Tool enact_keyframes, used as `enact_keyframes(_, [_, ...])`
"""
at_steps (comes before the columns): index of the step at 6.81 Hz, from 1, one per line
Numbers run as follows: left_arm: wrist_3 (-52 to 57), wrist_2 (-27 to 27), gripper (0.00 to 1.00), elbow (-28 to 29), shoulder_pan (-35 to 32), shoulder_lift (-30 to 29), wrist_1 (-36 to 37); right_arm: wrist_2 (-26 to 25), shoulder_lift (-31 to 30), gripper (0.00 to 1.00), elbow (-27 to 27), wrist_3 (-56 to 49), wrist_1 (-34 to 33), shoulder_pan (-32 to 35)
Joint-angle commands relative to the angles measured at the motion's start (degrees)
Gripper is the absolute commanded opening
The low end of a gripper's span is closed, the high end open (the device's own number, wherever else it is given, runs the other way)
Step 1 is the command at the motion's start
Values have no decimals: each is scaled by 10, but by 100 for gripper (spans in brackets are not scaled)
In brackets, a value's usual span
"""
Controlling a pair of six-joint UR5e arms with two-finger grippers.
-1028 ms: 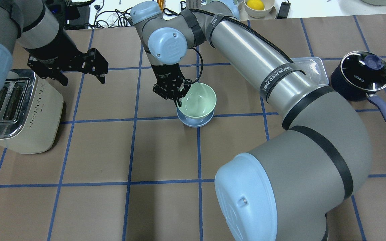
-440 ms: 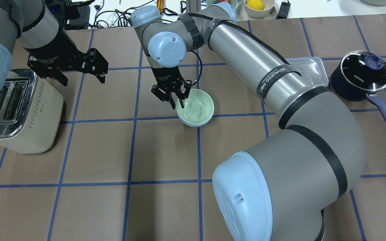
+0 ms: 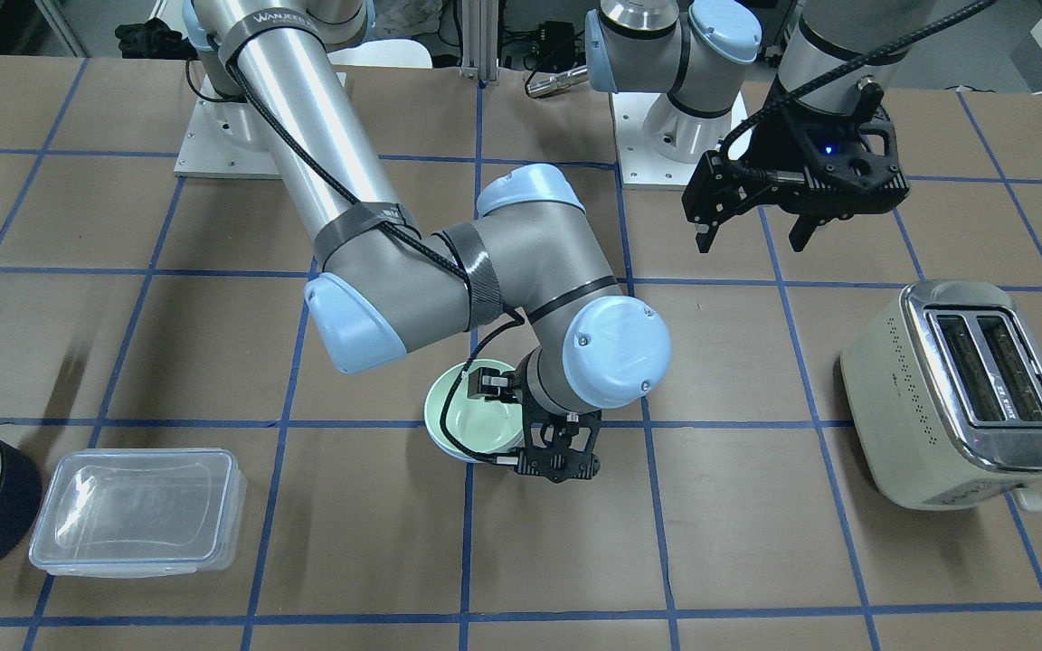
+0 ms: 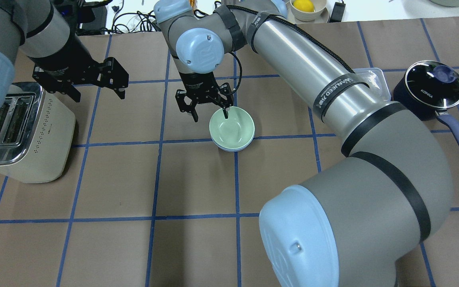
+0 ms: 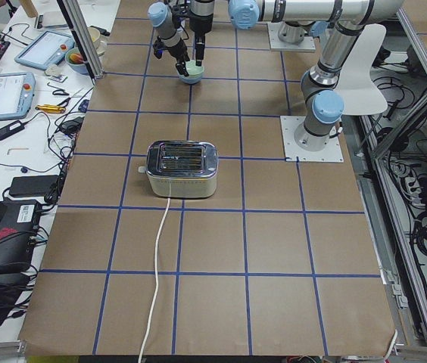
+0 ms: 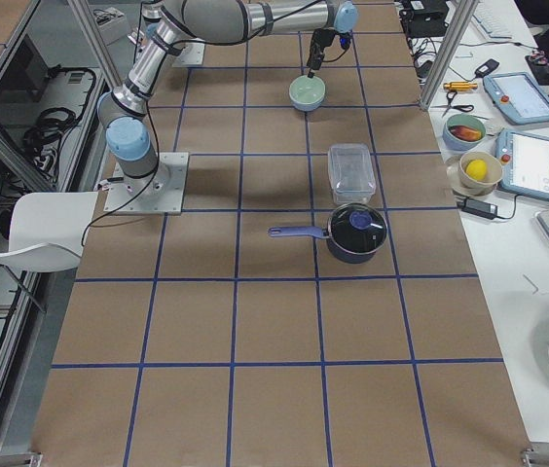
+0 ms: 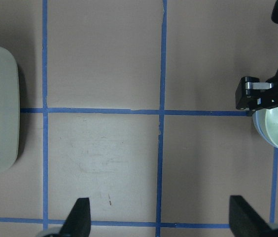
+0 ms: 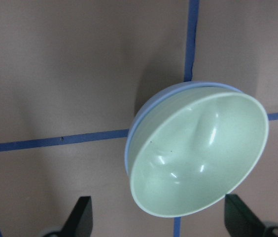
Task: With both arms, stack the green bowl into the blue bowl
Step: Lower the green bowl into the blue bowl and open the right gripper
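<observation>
The pale green bowl [image 4: 232, 128] sits nested upright inside the pale blue bowl [image 4: 229, 149], of which only a thin rim shows. My right gripper [image 4: 209, 115] is open just above the bowls' far-left rim, one finger over the inside and one outside, holding nothing. In the right wrist view the green bowl [image 8: 203, 158] lies between the fingertips [image 8: 82, 217], with the blue rim [image 8: 138, 133] around it. My left gripper [image 4: 99, 95] is open and empty, hovering by the toaster, well left of the bowls.
A cream toaster [image 4: 18, 131] stands at the left edge. A navy saucepan [image 4: 432, 91] with a glass lid and a clear lidded container [image 3: 137, 511] stand on the right side. The right arm's long silver link crosses above the table behind the bowls.
The right gripper lowered the tilted green bowl into the blue bowl, let go of it and opened. It has drawn slightly up and back. The left arm has not moved.
</observation>
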Motion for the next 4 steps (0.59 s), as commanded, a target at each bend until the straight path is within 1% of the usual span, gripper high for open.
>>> enact_keyframes(1, [0, 0, 100, -1, -1, -2, 2, 1, -82, 93, 4, -20, 33, -28])
enact_keyframes(2, [0, 0, 100, 0, 1, -2, 3, 1, -131, 90, 6, -72, 58, -46])
enact_keyframes(3, [0, 0, 100, 0, 0, -2, 3, 1, -178, 89, 7, -99, 95, -67])
enact_keyframes(4, [0, 0, 100, -1, -1, -2, 4, 0, -213, 87, 29, -134, 106, -86])
